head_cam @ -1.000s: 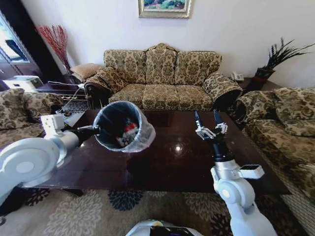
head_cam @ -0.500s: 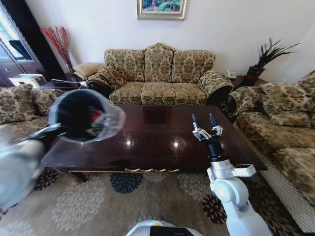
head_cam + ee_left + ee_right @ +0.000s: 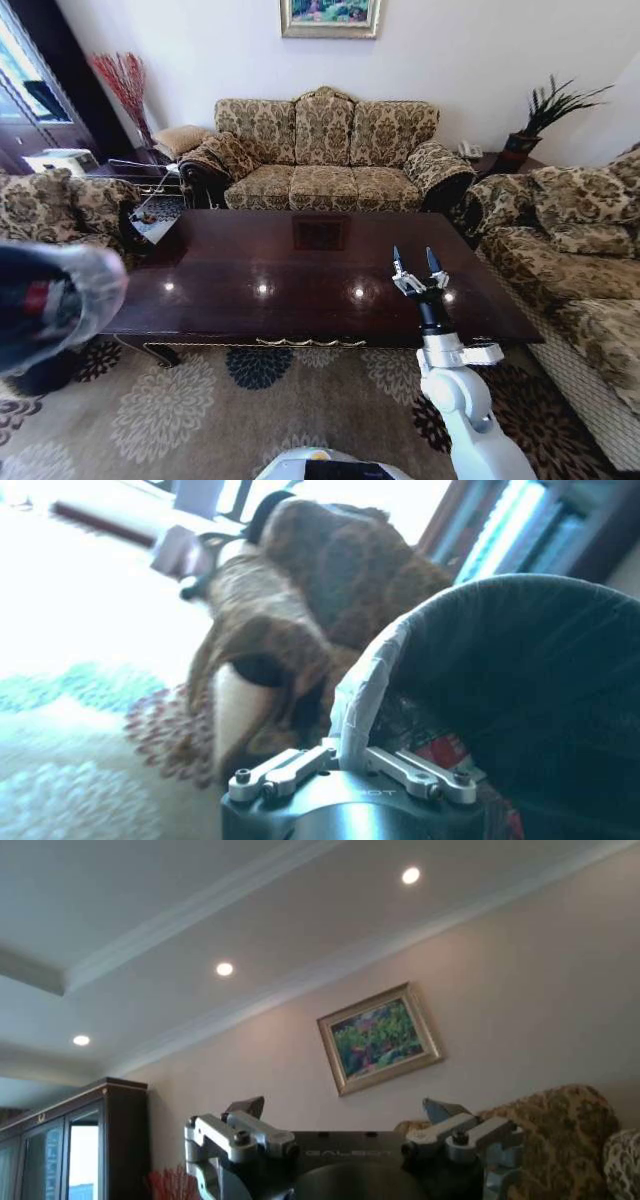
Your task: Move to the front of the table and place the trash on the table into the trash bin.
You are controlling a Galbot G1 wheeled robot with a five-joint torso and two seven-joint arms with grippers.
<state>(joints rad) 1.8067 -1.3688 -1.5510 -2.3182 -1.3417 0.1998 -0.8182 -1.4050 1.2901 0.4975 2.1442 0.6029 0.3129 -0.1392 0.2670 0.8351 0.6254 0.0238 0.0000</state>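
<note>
Now the left hand (image 3: 350, 776) clamps the rim of the bag-lined round trash bin (image 3: 50, 305), off the glossy mahogany coffee table's (image 3: 310, 275) left end; the right hand (image 3: 418, 270), fingers spread and empty, points up above the table's right front edge.

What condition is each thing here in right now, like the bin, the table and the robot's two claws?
trash bin: held tilted by its rim, trash inside
left gripper: shut on the bin's bagged rim
right gripper: open, pointing up over the table's near right part, holding nothing
table: glossy top bare

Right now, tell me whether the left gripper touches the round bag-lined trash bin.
Touching. The left wrist view shows the left gripper clamped on the trash bin rim.
</note>
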